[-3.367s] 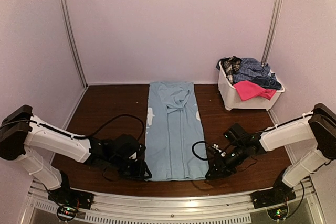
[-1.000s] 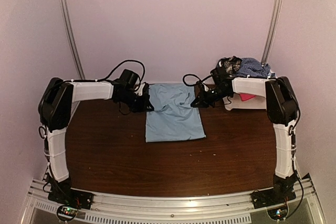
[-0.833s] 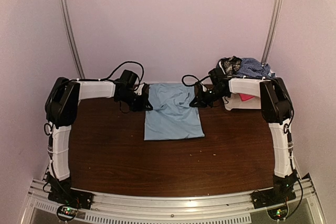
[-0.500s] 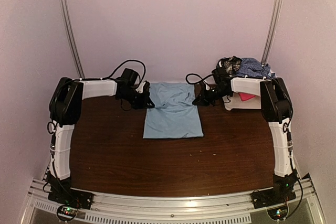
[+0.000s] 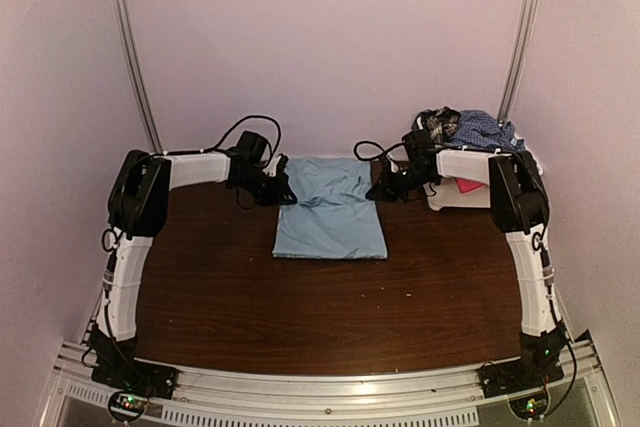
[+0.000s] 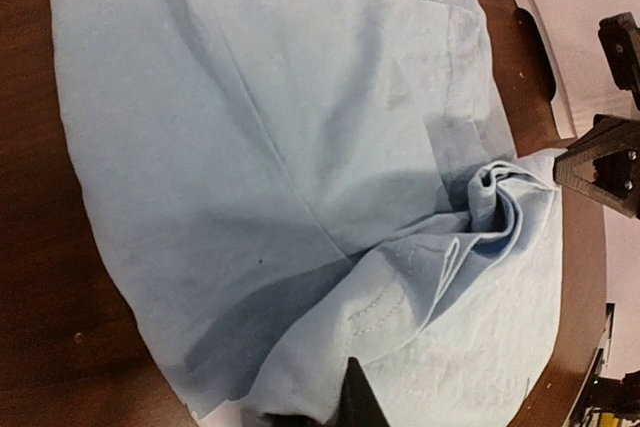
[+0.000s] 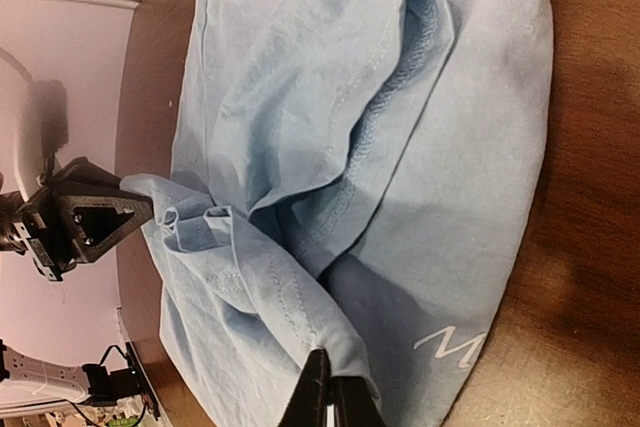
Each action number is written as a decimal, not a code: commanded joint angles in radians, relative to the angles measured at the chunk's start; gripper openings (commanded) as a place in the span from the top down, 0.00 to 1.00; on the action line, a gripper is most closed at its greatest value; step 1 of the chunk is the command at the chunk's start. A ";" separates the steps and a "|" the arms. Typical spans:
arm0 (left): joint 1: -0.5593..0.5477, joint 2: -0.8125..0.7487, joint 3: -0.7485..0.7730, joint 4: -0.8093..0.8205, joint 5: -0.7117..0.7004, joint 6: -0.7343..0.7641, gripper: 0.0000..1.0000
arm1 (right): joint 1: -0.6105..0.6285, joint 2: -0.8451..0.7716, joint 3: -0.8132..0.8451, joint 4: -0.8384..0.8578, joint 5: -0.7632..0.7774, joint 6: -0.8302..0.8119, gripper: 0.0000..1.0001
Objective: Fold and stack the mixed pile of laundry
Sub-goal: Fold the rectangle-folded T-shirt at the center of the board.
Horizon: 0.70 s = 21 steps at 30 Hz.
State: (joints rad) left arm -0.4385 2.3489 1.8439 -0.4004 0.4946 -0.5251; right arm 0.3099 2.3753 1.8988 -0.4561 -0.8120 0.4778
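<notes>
Laundry status: light blue T-shirt (image 5: 328, 222) lies folded over on itself at the far middle of the table (image 5: 300, 307), near edge straight, far end rumpled. Both pairs of fingers are pressed together on bunched blue cloth, left gripper (image 5: 284, 193) pinching the shirt's left side edge, right gripper (image 5: 377, 190) pinching the right one. Rest of the mixed laundry pile (image 5: 470, 130), checked blue, plaid and pink pieces, sits heaped in the white basket (image 5: 455, 197) just right of the right gripper.

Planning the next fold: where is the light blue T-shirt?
Top view: the light blue T-shirt lies far-middle on the table, between the left gripper and right gripper, left of the white basket.
</notes>
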 commanded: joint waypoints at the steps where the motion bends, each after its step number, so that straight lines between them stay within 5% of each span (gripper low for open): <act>1: 0.052 0.010 0.000 0.005 0.006 -0.017 0.81 | -0.009 0.038 0.065 -0.016 -0.016 -0.004 0.86; 4: 0.060 -0.029 0.001 -0.010 0.003 0.015 0.58 | -0.018 -0.006 0.057 -0.036 0.010 -0.019 0.72; 8: 0.072 -0.133 -0.037 -0.042 -0.039 0.046 0.38 | -0.041 -0.118 -0.010 -0.043 0.027 -0.032 0.51; 11: 0.087 -0.224 -0.134 -0.034 -0.020 0.060 0.21 | -0.046 -0.201 -0.081 -0.064 0.015 -0.056 0.44; 21: -0.092 -0.404 -0.496 0.177 0.145 0.004 0.37 | 0.122 -0.380 -0.457 0.087 -0.142 0.030 0.53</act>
State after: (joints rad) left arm -0.4244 1.9434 1.4357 -0.3656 0.5426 -0.4717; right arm 0.3408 2.0132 1.5646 -0.4618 -0.8707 0.4503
